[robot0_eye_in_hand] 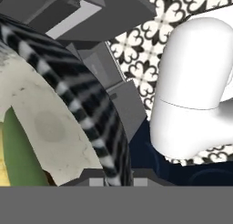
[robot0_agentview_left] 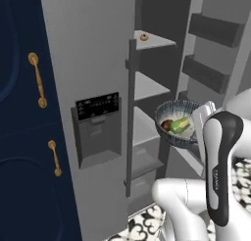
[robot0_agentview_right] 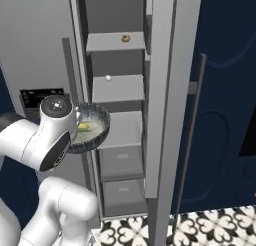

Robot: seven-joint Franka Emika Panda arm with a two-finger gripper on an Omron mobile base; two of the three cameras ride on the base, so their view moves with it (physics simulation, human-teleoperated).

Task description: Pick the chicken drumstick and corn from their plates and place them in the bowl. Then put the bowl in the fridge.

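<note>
I have the fingers (robot0_eye_in_hand: 117,181) pinched on the rim of the bowl (robot0_agentview_left: 172,121), which I hold in the air at the open fridge (robot0_agentview_left: 93,63), level with a middle shelf (robot0_agentview_left: 147,127). I'd slide it in level, clearing the door edge. The corn (robot0_agentview_left: 180,124) lies beside the chicken drumstick (robot0_agentview_left: 166,125), its long axis pointing toward two o'clock

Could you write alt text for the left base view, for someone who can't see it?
A white robot arm holds a dark bowl with corn and a chicken drumstick before the open grey fridge, beside its shelves.
</note>
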